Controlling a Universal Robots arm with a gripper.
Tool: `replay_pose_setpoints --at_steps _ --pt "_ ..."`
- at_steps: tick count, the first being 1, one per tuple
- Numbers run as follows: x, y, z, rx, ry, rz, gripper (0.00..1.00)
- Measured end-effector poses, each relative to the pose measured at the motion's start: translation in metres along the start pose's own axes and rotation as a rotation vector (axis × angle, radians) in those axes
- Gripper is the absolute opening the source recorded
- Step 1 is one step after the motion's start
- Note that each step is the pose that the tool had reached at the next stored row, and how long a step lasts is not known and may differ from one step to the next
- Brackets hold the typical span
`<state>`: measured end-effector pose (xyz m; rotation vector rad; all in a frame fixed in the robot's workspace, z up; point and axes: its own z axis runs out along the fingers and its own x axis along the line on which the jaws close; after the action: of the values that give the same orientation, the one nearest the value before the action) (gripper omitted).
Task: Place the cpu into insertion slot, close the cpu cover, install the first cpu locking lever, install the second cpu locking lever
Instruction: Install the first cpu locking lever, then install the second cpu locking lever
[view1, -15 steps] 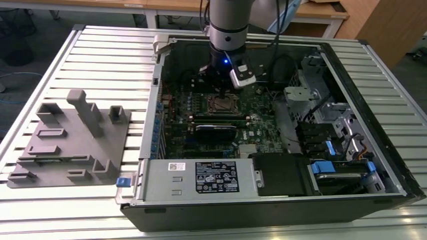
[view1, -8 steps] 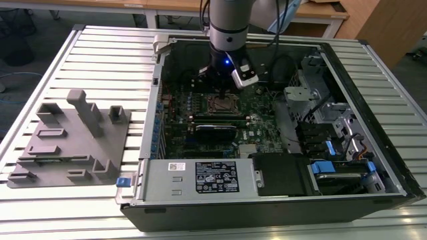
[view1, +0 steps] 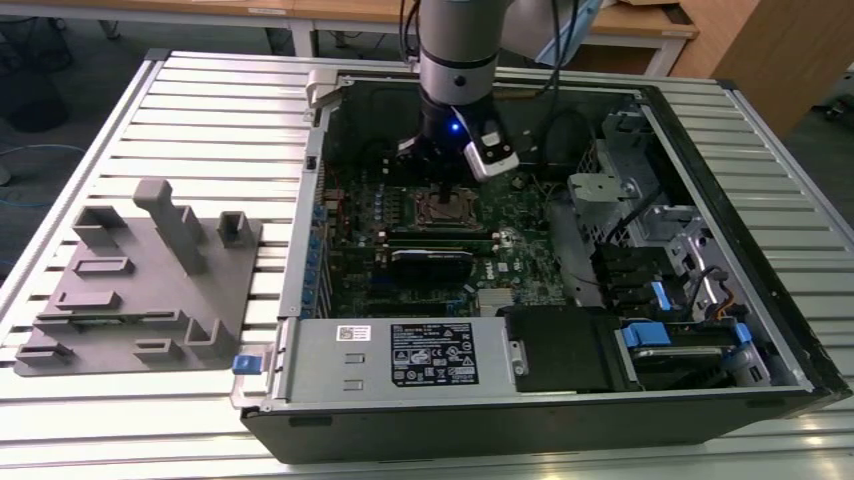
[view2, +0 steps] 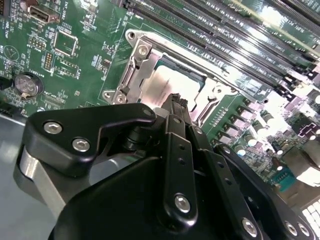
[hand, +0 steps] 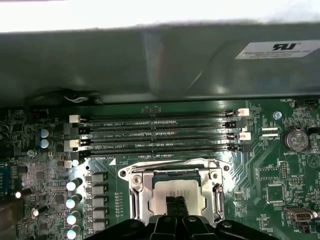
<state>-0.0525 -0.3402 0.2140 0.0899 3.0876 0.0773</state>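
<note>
tool (hand: 175, 204) fingers pressed together, tips on cpu (hand: 172, 192) | cpu cover (hand: 135, 186) frames cpu edges

An open computer case (view1: 561, 250) lies on a slatted tabletop (view1: 200, 110). Taking the insertion slot (view1: 445, 207) as landmark: the space straight above it is taken by the robot arm, whose gripper (hand: 175, 204) has its fingers (view2: 176, 107) pressed together on the cpu (hand: 176, 189) inside the silvery cpu cover (hand: 135, 186). Just beside the slot, rows of long memory slots (hand: 160, 135) stand low. Beyond them rises the case wall (hand: 150, 65). On the exterior view's right of the slot, cables and metal drive cages (view1: 641, 200) crowd the way. Nearer the camera sits a boxy power supply (view1: 387, 360).
</note>
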Motion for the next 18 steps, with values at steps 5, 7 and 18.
replay_pose_setpoints --at_steps 5,7,18 --pt "-0.0006 0.0005 -0.0079 -0.0001 0.0008 0.000 0.10" --pt "-0.0007 0.0006 -0.0106 -0.0001 0.0009 0.000 0.10" --pt "-0.0010 0.0008 -0.0153 -0.0002 0.0009 0.000 0.10"
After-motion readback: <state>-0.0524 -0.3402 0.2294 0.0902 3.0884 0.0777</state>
